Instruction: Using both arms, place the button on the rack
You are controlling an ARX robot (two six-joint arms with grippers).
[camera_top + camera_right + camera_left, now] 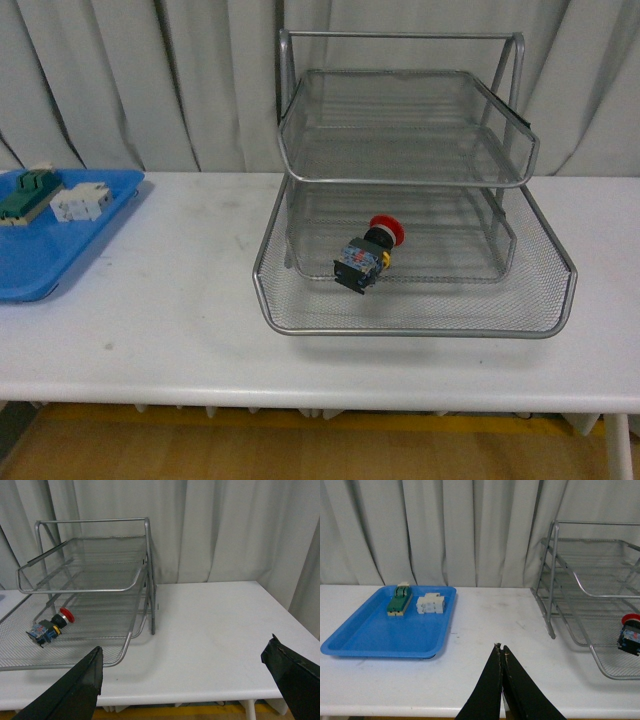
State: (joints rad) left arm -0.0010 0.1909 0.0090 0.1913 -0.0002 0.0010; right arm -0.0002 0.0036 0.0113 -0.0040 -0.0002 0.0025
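The button (368,255), red-capped with a yellow ring and a black-and-blue body, lies on its side in the bottom tray of the silver wire-mesh rack (420,320). It also shows as the button (50,625) in the right wrist view and the button (630,635) at the edge of the left wrist view. My left gripper (500,649) is shut on nothing, above the bare table between the blue tray and the rack (555,605). My right gripper (185,652) is wide open and empty, to the right of the rack (150,580). Neither arm appears in the front view.
A flat blue tray (40,265) sits at the table's left end, holding a green-topped block (25,195) and a white blocky component (82,202). Grey curtains hang behind the white table (180,300). The table's front edge is near both grippers.
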